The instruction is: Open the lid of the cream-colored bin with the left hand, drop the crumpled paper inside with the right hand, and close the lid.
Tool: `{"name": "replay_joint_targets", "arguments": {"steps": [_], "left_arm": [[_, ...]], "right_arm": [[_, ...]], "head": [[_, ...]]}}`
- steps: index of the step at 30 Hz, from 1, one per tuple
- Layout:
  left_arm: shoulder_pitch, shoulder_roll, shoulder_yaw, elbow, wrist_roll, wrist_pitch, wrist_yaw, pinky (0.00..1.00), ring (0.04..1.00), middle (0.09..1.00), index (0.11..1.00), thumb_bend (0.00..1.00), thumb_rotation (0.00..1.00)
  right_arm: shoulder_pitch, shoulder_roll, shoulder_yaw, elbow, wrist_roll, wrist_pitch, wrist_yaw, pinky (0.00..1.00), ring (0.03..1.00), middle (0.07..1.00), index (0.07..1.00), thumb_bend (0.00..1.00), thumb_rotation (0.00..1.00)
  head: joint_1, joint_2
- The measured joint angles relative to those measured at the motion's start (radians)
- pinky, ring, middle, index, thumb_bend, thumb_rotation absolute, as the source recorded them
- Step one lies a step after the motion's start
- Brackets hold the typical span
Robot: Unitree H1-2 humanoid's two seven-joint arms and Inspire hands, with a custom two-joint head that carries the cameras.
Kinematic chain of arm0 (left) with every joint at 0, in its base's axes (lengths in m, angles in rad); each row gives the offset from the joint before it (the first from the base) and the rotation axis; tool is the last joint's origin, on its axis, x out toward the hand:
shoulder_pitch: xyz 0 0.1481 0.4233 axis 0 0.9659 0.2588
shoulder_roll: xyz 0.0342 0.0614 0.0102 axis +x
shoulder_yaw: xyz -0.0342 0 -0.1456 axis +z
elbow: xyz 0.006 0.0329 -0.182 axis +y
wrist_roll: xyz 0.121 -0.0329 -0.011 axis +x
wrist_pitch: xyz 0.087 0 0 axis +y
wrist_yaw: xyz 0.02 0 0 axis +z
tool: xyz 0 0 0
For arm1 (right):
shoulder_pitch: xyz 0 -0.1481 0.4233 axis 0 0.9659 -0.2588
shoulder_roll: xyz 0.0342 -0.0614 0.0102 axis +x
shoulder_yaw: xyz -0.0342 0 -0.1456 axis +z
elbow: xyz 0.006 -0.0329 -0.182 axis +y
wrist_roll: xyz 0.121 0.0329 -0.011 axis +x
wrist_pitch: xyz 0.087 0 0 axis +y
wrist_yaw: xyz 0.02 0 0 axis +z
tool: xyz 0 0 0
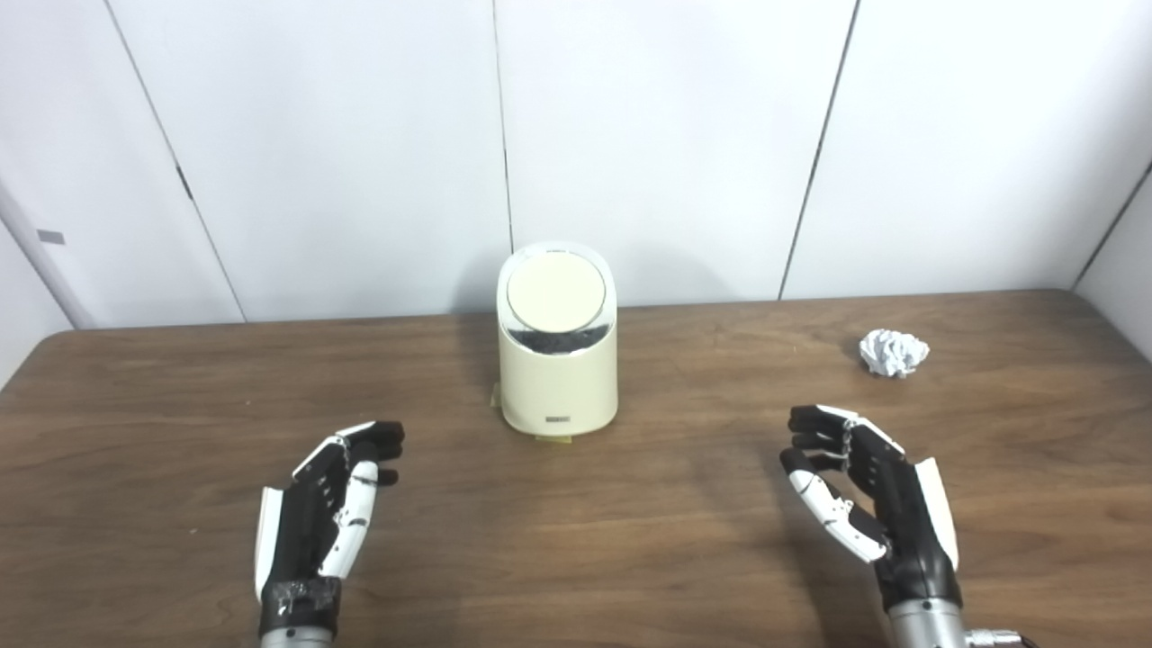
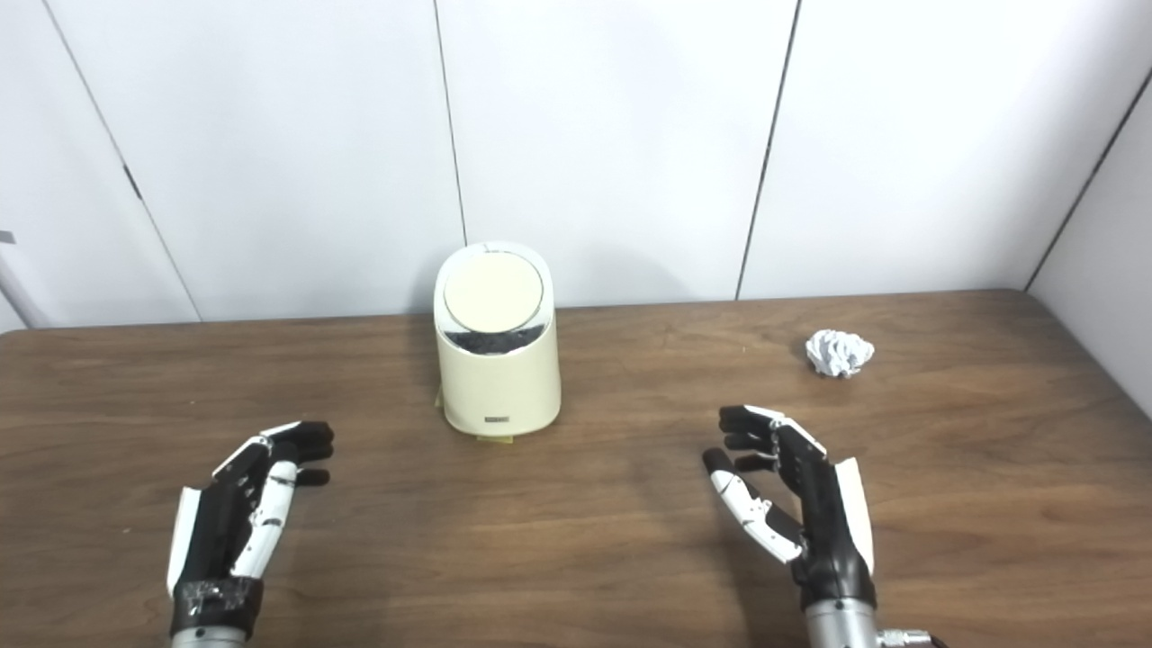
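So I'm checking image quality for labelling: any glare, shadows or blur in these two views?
Left eye view: soft shadow left of the bin, a sheen on the table, paper slightly washed out. Right eye view: same even light, faint shadows beside both hands, no motion blur.

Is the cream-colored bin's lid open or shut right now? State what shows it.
Shut. The round lid lies flat in the top of the cream-colored bin, covering the opening, and neither hand touches it.
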Motion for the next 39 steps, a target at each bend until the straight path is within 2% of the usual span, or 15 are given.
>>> {"name": "replay_joint_targets", "arguments": {"steps": [10, 20, 25, 26, 28, 31, 34, 39], "left_arm": [[0.0, 0.0, 0.0, 0.0, -0.003, 0.0, 0.0, 0.63, 0.703, 0.705, 0.689, 0.2, 0.64], [-0.001, 0.0, 0.001, 0.0, -0.003, 0.0, 0.0, 0.63, 0.704, 0.704, 0.686, 0.19, 0.63], [-0.003, 0.001, 0.01, 0.0, -0.004, 0.012, 0.0, 0.64, 0.722, 0.724, 0.719, 0.32, 0.5], [-0.004, 0.001, 0.012, -0.003, -0.006, 0.032, -0.001, 0.66, 0.743, 0.743, 0.744, 0.43, 0.48], [-0.006, 0.001, 0.014, -0.022, -0.009, 0.088, -0.006, 0.67, 0.761, 0.767, 0.775, 0.55, 0.46], [-0.035, 0.014, 0.004, -0.068, 0.015, 0.198, -0.017, 0.77, 0.83, 0.821, 0.841, 0.73, 0.51], [-0.113, 0.045, -0.021, -0.08, 0.077, 0.31, -0.025, 0.82, 0.87, 0.868, 0.901, 0.82, 0.54], [-0.26, 0.063, -0.054, -0.088, 0.136, 0.458, -0.04, 0.87, 0.931, 0.937, 0.974, 0.88, 0.53]], "right_arm": [[0.0, 0.0, 0.0, 0.0, 0.001, 0.0, 0.0, 0.58, 0.667, 0.683, 0.664, 0.23, 0.37], [-0.001, 0.0, 0.002, 0.001, 0.0, 0.0, 0.0, 0.58, 0.664, 0.679, 0.663, 0.23, 0.37], [-0.002, 0.002, 0.006, 0.006, -0.009, 0.003, -0.001, 0.59, 0.674, 0.691, 0.676, 0.26, 0.46], [-0.003, 0.002, 0.006, 0.006, -0.014, 0.006, -0.001, 0.59, 0.671, 0.69, 0.677, 0.26, 0.47], [-0.003, 0.002, 0.007, 0.007, -0.023, 0.011, -0.003, 0.58, 0.664, 0.687, 0.674, 0.25, 0.48], [-0.003, 0.002, 0.008, 0.013, -0.029, 0.011, -0.006, 0.57, 0.664, 0.684, 0.67, 0.25, 0.48], [-0.003, 0.003, 0.01, 0.015, -0.035, 0.01, -0.007, 0.57, 0.666, 0.683, 0.669, 0.25, 0.46], [-0.004, 0.005, 0.01, 0.017, -0.035, 0.011, -0.007, 0.57, 0.662, 0.684, 0.672, 0.25, 0.46]], "head": [[0.002, 0.0], [-0.006, -0.005], [-0.017, -0.006], [-0.017, -0.006], [-0.02, -0.011], [-0.015, -0.014], [-0.009, -0.014], [-0.009, -0.015]]}}
